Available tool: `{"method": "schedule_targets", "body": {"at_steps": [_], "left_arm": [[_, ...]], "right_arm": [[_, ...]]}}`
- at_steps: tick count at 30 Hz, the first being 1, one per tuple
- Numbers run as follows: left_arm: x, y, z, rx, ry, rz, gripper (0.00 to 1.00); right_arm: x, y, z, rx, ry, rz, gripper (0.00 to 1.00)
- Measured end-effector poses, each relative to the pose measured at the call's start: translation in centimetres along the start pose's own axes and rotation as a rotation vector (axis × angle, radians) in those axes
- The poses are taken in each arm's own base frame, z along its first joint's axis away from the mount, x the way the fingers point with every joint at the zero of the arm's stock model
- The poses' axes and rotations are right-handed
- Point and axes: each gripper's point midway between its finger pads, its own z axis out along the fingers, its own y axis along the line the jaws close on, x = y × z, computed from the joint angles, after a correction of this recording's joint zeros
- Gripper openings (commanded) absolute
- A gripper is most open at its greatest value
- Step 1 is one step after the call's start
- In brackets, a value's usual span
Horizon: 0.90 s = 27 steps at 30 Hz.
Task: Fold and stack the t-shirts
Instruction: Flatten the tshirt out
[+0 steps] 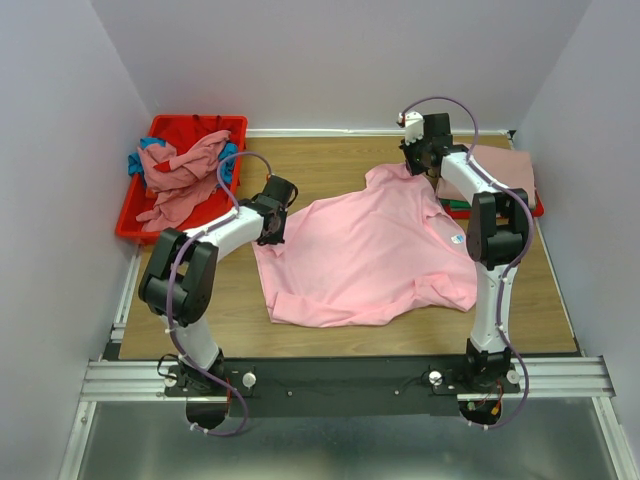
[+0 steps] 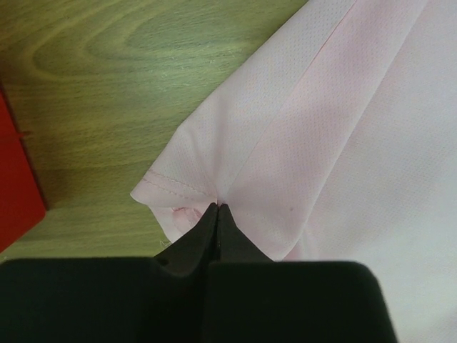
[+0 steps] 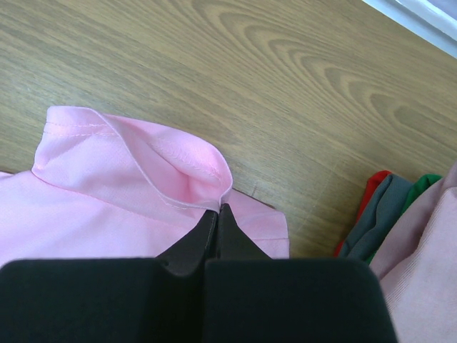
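Jaws of the left gripper (image 2: 216, 213): closed tip to tip, nipping a small pucker of the pink t-shirt (image 1: 370, 255) just inside a stitched sleeve hem. More than one layer seems caught, though I cannot tell how many.

Jaws of the right gripper (image 3: 218, 213): also fully closed, pinching a rolled fold of the same shirt at another hemmed edge, which stands up in a curl above the tips.

The shirt lies spread but rumpled across the middle of the tabletop (image 1: 330, 165). The left grip is on its side toward the left edge, and the right grip is on its part toward the far right corner. A folded stack (image 1: 505, 170) sits at the right edge, near the right gripper. A heap of shirts (image 1: 185, 180) fills the red bin (image 1: 200, 120) in the far left corner.

Risks, as judged:
- Both bites are shallow and right at the hem, so tension between the arms could pull thin cloth out of either pinch.
- An extra layer in the left pinch would drag a crease into the fold.
- Unequal lift would skew the shirt.
- A right-arm swing could brush the stack and shift it.
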Motion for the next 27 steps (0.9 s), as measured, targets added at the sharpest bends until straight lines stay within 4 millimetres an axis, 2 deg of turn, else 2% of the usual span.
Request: {"method": "schedule_targets", "body": {"at_steps": [6, 10, 14, 16, 22, 25, 27], "left_arm": [[-0.6, 0.2, -0.8, -0.001, -0.024, -0.009, 0.0], [-3.3, 0.6, -3.8, 0.003, -0.117, -0.034, 0.0], [-6.3, 1.0, -7.6, 0.025, -0.238, -0.068, 0.0], [-7.3, 1.2, -9.4, 0.035, -0.291, -0.084, 0.0], [-8.1, 2.1, -13.3, 0.047, -0.374, -0.116, 0.0], [-9.2, 3.1, -17.2, 0.052, -0.466, -0.144, 0.0], [-10.9, 4.2, -21.9, 0.062, -0.59, -0.18, 0.0]], "right_arm": [[-0.3, 0.1, -0.2, -0.008, -0.009, -0.001, 0.0], [-1.4, 0.0, -1.3, -0.006, -0.034, -0.005, 0.0], [-3.7, -0.2, -3.6, 0.005, -0.087, -0.014, 0.0], [-5.7, -0.5, -5.7, 0.016, -0.133, -0.023, 0.0], [-11.0, -0.9, -12.6, 0.051, -0.274, -0.056, 0.0], [-14.1, -1.0, -17.9, 0.081, -0.372, -0.088, 0.0], [-16.3, -1.1, -22.1, 0.108, -0.446, -0.112, 0.01]]}}
